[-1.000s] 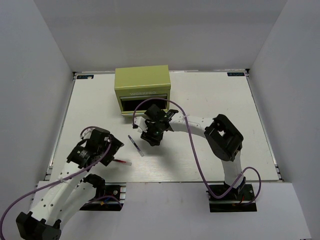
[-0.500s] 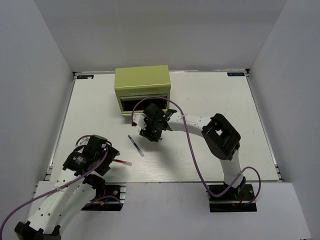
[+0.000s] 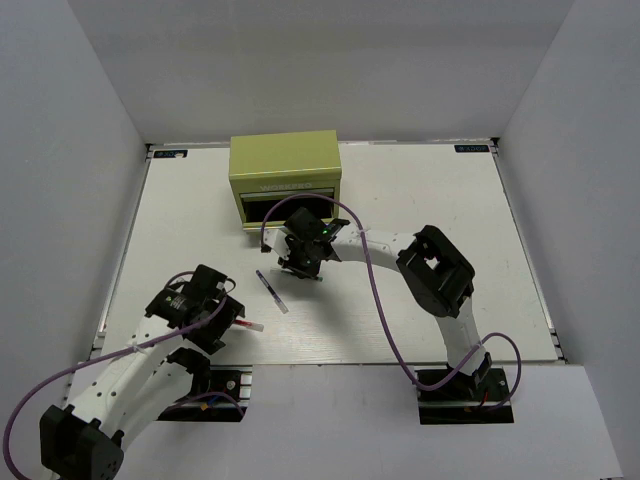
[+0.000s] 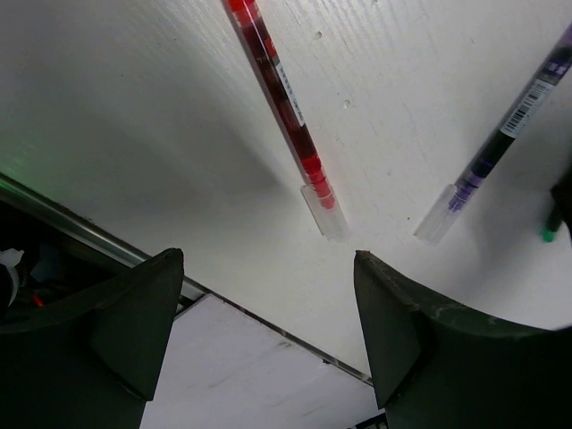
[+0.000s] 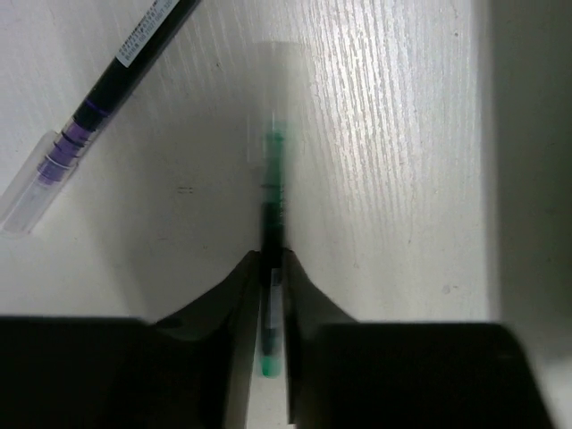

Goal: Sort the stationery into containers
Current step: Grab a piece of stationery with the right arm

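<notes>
Olive-green metal is being shown by one boxy chest [image 3: 285, 170] at upper centre. Just below it, one thin green pen [image 5: 272, 201] is being pinched by the closed right pincer [image 5: 271, 259]. One purple pen [image 4: 509, 134] and one red pen [image 4: 284, 112], both slim and clear-capped, are lying on the white grained surface [image 3: 420, 200] before the left pincer [image 4: 268, 268], which is being held wide open.

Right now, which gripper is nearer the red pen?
Left. The left gripper hangs open right at the red pen's clear-capped end. The right gripper is farther off, beyond the purple pen, closed on a green pen.
</notes>
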You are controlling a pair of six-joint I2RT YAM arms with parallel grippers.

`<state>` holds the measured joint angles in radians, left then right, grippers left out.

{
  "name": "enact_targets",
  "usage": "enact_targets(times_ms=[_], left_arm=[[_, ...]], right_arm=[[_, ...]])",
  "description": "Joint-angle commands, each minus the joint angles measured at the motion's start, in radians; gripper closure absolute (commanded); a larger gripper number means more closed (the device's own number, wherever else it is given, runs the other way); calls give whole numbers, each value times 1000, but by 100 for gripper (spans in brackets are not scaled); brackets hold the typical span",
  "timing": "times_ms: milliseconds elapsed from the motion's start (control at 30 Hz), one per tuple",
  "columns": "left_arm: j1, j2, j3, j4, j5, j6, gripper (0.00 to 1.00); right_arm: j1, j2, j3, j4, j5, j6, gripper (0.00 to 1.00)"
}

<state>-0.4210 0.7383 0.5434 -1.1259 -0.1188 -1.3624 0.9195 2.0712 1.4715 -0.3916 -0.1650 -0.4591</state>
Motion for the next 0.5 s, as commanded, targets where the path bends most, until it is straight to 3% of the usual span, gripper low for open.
enact_targets(times_ms=[0,133,467], left_arm=[[2,33,-17,47,13,-18,13],[2,79,-17,84,13,-18,13],[2,216,-7,139,24,-106,10]], right_arm=[[-7,27,-34,-16,-7,-10,85],[-7,-3,-51,-42,-33,-44,99],[-41,-212,58,-150,-105,-216,100]])
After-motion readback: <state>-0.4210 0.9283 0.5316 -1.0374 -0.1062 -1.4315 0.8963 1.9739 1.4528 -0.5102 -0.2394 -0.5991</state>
